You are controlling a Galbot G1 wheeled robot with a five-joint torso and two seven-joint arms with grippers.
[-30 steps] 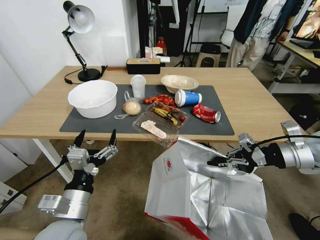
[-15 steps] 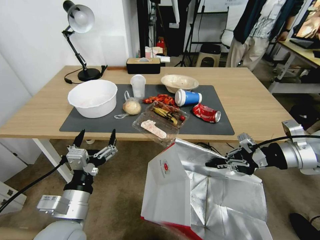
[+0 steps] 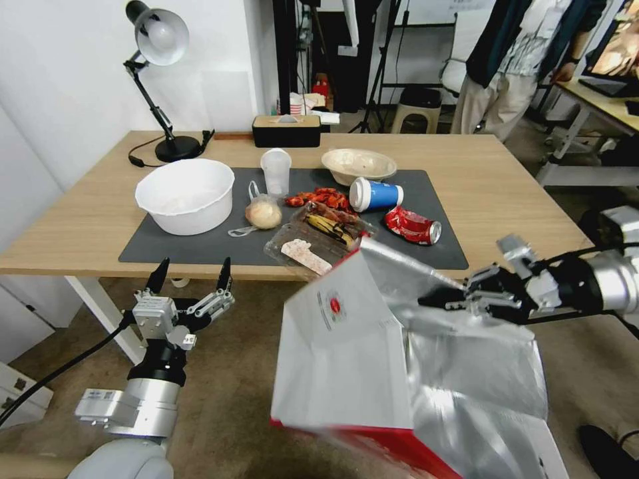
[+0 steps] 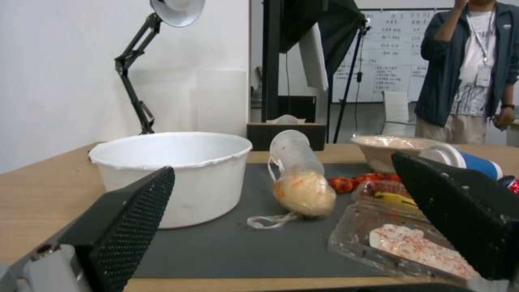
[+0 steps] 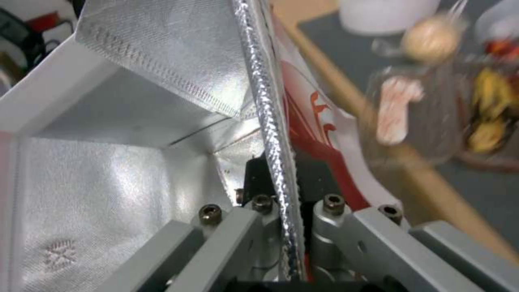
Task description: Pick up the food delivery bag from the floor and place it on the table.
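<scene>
- now the right gripper [image 3: 442, 299] reaches in from the right side, arm roughly level, fingers clamped on the foil-lined rim of the food delivery bag [image 3: 346, 346]; the right wrist view has the seam of the rim pinched between the pads [image 5: 259, 172].
- left gripper [image 3: 192, 274] sits low in front of the table's near edge, near its left end, pointing forward toward the table, jaws spread wide with nothing between them; the arm looks parked.
- bag hangs tilted in the air over the floor [image 3: 246, 372], just in front of the near edge of the table [image 3: 506, 199]; mouth is open and faces up and to the right, white face with the round red logo turned toward the left, red bottom panel lowest.
- bag's long axis runs from the held top rim down to the red bottom, leaning; its top corner overlaps the near edge by the clear plastic tray [image 3: 313, 249].
- dark mat [image 3: 200, 246] is crowded: white bowl [image 3: 185, 195], blue cup [image 3: 376, 195] on its side, crushed red can [image 3: 413, 226].
- bare wood on the right end of the table, past the mat's right edge.
</scene>
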